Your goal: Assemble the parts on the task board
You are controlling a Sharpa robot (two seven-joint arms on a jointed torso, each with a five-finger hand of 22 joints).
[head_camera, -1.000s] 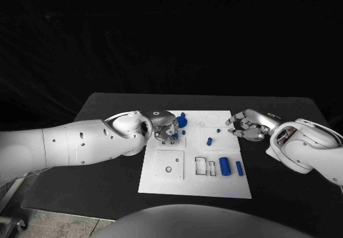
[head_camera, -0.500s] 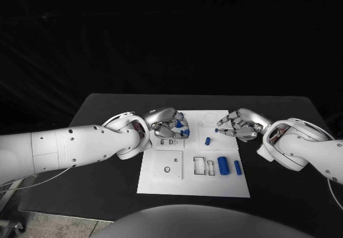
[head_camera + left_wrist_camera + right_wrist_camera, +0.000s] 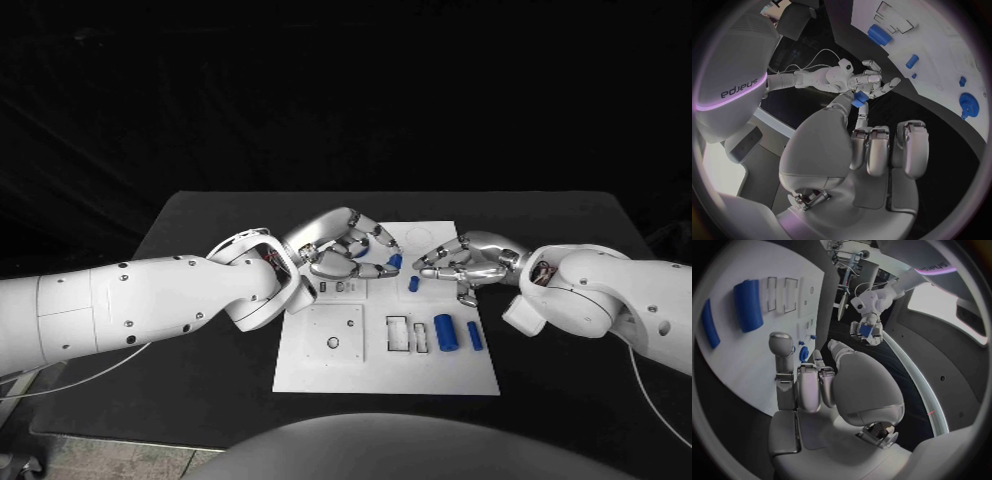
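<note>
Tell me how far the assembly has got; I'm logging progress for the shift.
Early. Possibly done: a round blue part stands on the task board, though its seating is unclear. In hand: the left hand pinches a small blue part above the board; the right hand holds nothing. Left: the blue cylinder and slim blue piece lie loose beside empty rectangular slots.

Task board (image 3: 387,370) mid-table (image 3: 577,380); two parts (image 3: 446,333) on its right — hands above far end.
</note>
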